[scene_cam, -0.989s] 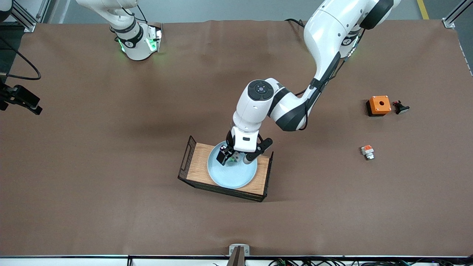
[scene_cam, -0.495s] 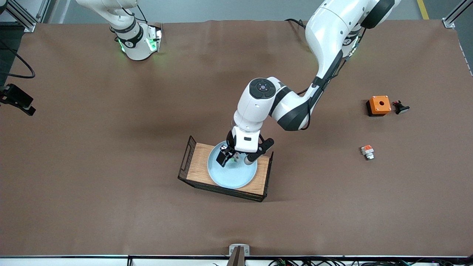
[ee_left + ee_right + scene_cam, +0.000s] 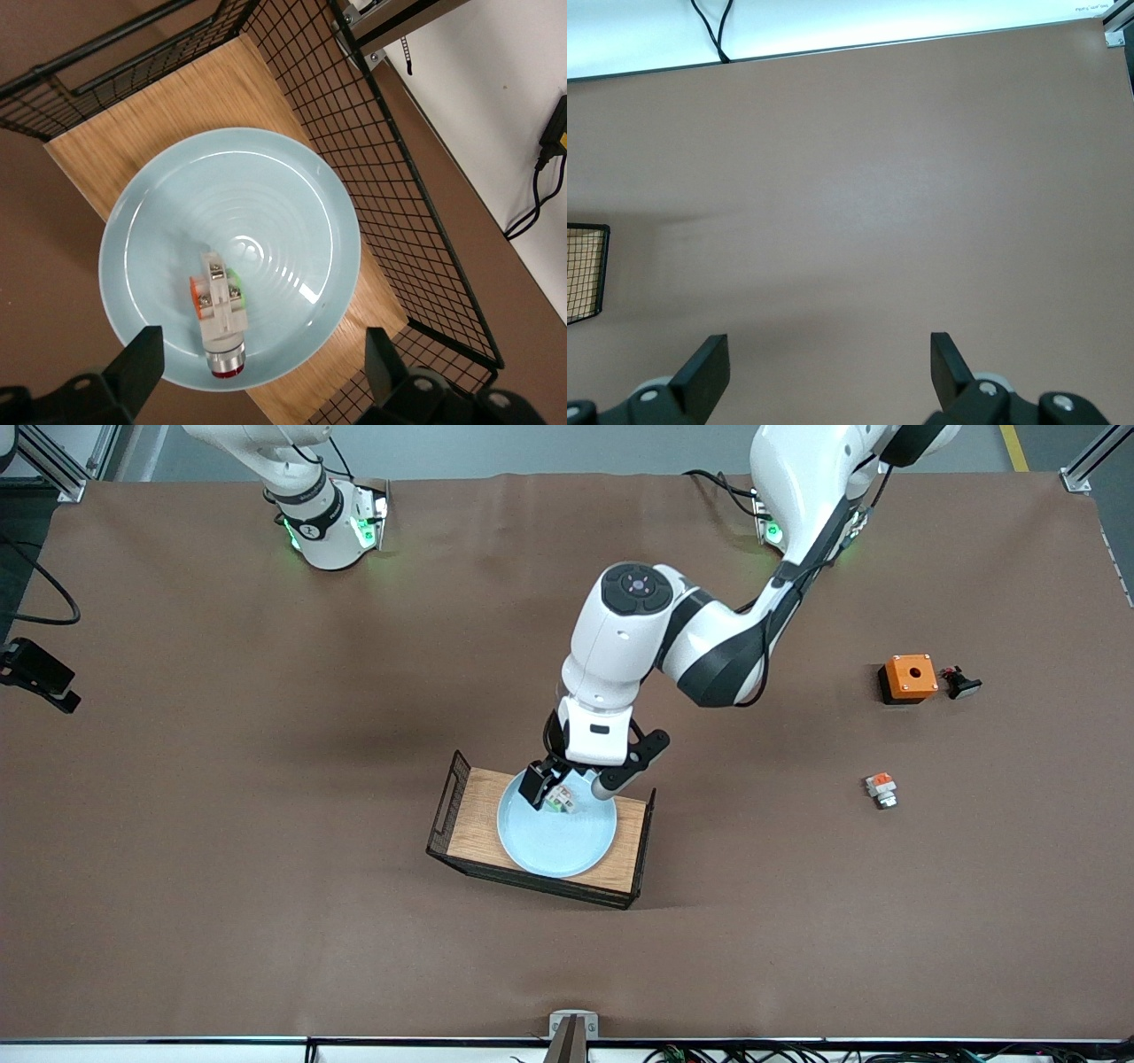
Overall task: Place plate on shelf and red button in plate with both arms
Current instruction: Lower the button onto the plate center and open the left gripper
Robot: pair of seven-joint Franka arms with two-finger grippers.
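Note:
The pale blue plate (image 3: 556, 843) lies in the wooden tray (image 3: 469, 819) with black mesh ends. The red button (image 3: 558, 801) lies on its side on the plate, near the rim farther from the front camera. In the left wrist view the button (image 3: 220, 305) shows its dark red cap, a green mark and an orange side, on the plate (image 3: 266, 204). My left gripper (image 3: 571, 790) is open and empty, just above the button, with one finger at each side and neither touching it (image 3: 261, 365). My right gripper (image 3: 828, 365) is open and empty over bare table at the right arm's end.
An orange box with a round hole (image 3: 909, 677) and a small black part (image 3: 961, 683) lie toward the left arm's end. A small white part with an orange block (image 3: 881, 789) lies nearer the front camera. A mesh corner of the tray (image 3: 585, 274) shows in the right wrist view.
My left gripper has let go of the red button and risen from the plate; the button now lies free on it. The black hand at the right arm's end has shifted slightly.

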